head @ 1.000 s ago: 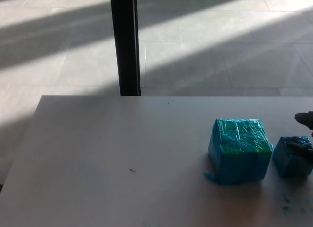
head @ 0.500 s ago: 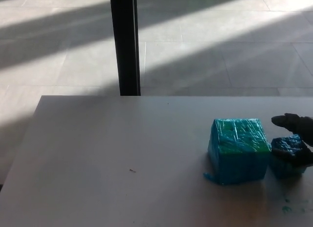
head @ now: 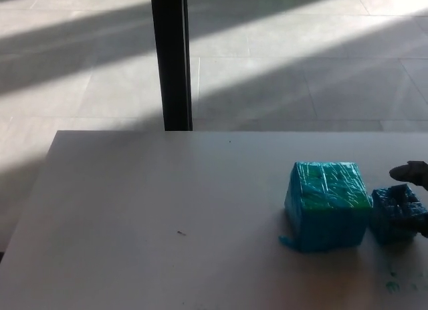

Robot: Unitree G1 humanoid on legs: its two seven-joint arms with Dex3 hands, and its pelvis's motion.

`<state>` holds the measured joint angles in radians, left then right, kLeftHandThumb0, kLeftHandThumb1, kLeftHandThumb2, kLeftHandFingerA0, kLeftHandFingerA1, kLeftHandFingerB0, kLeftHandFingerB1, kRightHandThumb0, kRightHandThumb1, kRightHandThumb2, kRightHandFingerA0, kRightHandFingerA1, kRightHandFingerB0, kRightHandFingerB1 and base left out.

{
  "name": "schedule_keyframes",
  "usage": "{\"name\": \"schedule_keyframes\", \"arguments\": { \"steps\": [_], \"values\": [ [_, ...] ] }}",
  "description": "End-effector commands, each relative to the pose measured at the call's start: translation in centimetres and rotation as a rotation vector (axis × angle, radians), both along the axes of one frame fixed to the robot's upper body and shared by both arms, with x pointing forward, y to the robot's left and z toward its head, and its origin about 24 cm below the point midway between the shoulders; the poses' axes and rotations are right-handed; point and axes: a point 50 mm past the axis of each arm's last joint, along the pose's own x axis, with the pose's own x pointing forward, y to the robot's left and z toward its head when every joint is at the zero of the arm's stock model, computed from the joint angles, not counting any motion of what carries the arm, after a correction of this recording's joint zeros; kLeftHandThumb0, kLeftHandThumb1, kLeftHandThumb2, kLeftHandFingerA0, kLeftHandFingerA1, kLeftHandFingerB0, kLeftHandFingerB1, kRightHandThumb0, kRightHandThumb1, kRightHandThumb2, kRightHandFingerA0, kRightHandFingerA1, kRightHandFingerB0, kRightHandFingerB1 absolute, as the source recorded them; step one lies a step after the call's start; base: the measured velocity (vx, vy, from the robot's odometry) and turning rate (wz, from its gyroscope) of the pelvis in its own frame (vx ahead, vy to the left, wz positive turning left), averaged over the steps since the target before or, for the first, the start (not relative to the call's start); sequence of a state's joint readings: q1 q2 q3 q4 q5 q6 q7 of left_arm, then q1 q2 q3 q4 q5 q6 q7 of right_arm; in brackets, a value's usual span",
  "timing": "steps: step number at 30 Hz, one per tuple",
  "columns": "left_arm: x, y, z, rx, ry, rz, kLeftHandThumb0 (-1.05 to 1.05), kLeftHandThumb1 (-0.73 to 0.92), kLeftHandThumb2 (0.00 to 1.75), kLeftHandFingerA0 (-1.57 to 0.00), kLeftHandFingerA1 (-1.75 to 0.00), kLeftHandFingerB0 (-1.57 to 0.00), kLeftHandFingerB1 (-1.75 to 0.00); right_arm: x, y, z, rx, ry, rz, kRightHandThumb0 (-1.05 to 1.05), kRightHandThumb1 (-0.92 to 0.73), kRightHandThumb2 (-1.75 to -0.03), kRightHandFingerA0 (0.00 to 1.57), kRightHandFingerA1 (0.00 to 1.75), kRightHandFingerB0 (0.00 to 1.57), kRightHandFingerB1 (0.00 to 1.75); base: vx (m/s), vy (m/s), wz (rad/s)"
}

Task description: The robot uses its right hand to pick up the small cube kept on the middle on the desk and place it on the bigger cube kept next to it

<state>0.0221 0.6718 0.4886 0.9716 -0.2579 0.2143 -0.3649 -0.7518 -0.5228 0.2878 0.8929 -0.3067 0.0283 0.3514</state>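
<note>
Two cubes wrapped in shiny blue plastic film are sitting on the pale grey desk top [head: 167, 216], both toward its right side. The bigger blue-wrapped cube [head: 327, 204], with green showing through the film on its top face, is resting flat on the desk, a small scrap of blue wrap sticking out at its lower left corner. The small blue-wrapped cube [head: 396, 214] is standing just beside it on the right, very close to the big cube's right face; whether the two are touching cannot be told. It is lying on the desk surface, not on top of the bigger cube.

Only part of the robot's black right hand [head: 414, 193] is showing at the right edge of the head view. One dark finger [head: 405, 171] is reaching out above and behind the small cube, and another dark part is lying against the cube's right side lower down, so the fingers are closing around the small cube with the cube between them. Most of the hand is cut off by the picture edge.

Several tiny blue-green flecks [head: 393, 282] are lying on the desk in front of the small cube. Beyond the desk's far edge a black upright post [head: 171, 59] is standing on a tiled floor [head: 301, 63] crossed by bands of sunlight.
</note>
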Motion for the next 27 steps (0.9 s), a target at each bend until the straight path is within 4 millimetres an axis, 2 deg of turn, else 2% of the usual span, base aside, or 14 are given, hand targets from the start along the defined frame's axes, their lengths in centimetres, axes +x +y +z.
{"name": "schedule_keyframes", "arguments": {
  "steps": [1,7,8,9,10,11,18,19,22,23,24,25,26,27],
  "values": [
    [0.1,0.3,0.6,0.018,-0.012,-0.006,-0.85,0.74,1.17,-0.20,-0.54,-0.26,-0.51,-0.2,0.0,-0.8,-0.048,0.041,0.011,-0.61,-0.39,-0.65,0.00,0.06,0.11,0.35,0.00,0.000,0.00],
    [0.1,0.3,0.4,0.020,-0.011,-0.004,-0.94,0.80,1.22,-0.26,-0.56,-0.25,-0.49,-0.2,0.8,-1.8,-0.079,0.068,0.042,-0.64,-0.35,-0.68,0.00,0.08,0.12,0.37,0.00,0.000,0.00],
    [0.1,0.3,0.4,0.021,-0.008,0.000,-0.96,0.91,0.78,-0.31,-0.50,-0.31,-0.40,-0.2,0.8,-1.8,-0.084,0.069,0.044,-0.65,-0.36,-0.68,0.00,0.06,0.11,0.36,0.00,0.000,0.00],
    [0.0,0.3,0.3,0.021,0.000,0.007,-0.88,0.77,1.21,-0.36,-0.59,-0.22,-0.47,-0.2,0.8,-1.8,-0.088,0.071,0.043,-0.65,-0.36,-0.68,0.00,0.06,0.10,0.36,0.00,0.000,0.00],
    [0.0,0.3,0.3,0.021,-0.001,0.010,-0.91,0.92,0.71,-0.36,-0.48,-0.34,-0.39,-0.3,0.8,-1.9,-0.094,0.071,0.046,-0.64,-0.36,-0.68,0.00,0.07,0.10,0.35,0.00,0.000,0.00],
    [0.0,0.3,0.3,0.023,-0.001,0.009,-0.88,0.78,1.21,-0.35,-0.59,-0.22,-0.47,-0.3,0.7,-1.9,-0.096,0.070,0.047,-0.65,-0.36,-0.68,0.00,0.07,0.10,0.35,0.00,0.000,0.00],
    [-0.1,0.3,0.4,0.005,-0.015,0.022,-0.91,0.75,1.21,-0.35,-0.60,-0.22,-0.47,-0.8,-0.3,-1.9,-0.455,0.410,0.188,-0.66,-0.38,-0.76,0.04,0.40,0.00,0.13,0.00,0.000,0.00],
    [-0.1,0.3,0.4,0.009,-0.012,0.011,-0.95,0.92,0.76,-0.32,-0.50,-0.31,-0.38,-0.9,-0.4,-1.9,-0.402,0.453,0.181,-0.63,-0.34,-0.70,0.01,0.27,0.00,0.05,0.00,0.000,0.00],
    [-0.1,0.4,0.5,0.016,-0.012,0.011,-0.95,0.92,0.74,-0.33,-0.50,-0.31,-0.38,-1.0,-0.5,-2.2,-0.395,0.472,0.171,-0.54,-0.30,-0.66,0.01,0.29,0.00,0.05,0.00,0.000,0.00],
    [-0.1,0.4,0.5,0.015,-0.014,0.010,-0.95,0.92,0.76,-0.32,-0.50,-0.31,-0.39,-1.1,-0.6,-2.3,-0.399,0.474,0.170,-0.47,-0.27,-0.66,0.01,0.32,0.00,0.11,0.00,0.000,0.00],
    [-0.1,0.4,0.5,0.012,-0.015,0.013,-0.96,0.79,1.22,-0.26,-0.55,-0.26,-0.48,-1.1,-0.6,-2.5,-0.392,0.479,0.149,-0.37,-0.46,-0.54,0.18,0.60,0.00,0.22,0.00,0.000,0.00],
    [-0.1,0.4,0.5,0.009,-0.015,0.017,-0.96,0.79,1.22,-0.26,-0.55,-0.26,-0.48,-1.2,-0.7,-2.7,-0.382,0.483,0.123,-0.37,-0.46,-0.54,0.18,0.60,0.00,0.22,0.00,0.000,0.00],
    [-0.1,0.4,0.5,0.010,-0.013,0.013,-0.98,0.91,0.77,-0.30,-0.49,-0.32,-0.39,-1.2,-0.8,-3.0,-0.360,0.466,0.085,-0.31,-0.47,-0.61,0.38,0.69,0.03,0.21,0.00,0.000,0.00],
    [-0.1,0.4,0.6,0.010,-0.013,0.006,-0.96,0.80,1.23,-0.23,-0.54,-0.26,-0.48,-1.3,-0.7,-3.2,-0.349,0.425,0.071,-0.33,-0.44,-0.70,0.50,0.72,0.06,0.21,0.00,0.000,0.00]
  ]
}}
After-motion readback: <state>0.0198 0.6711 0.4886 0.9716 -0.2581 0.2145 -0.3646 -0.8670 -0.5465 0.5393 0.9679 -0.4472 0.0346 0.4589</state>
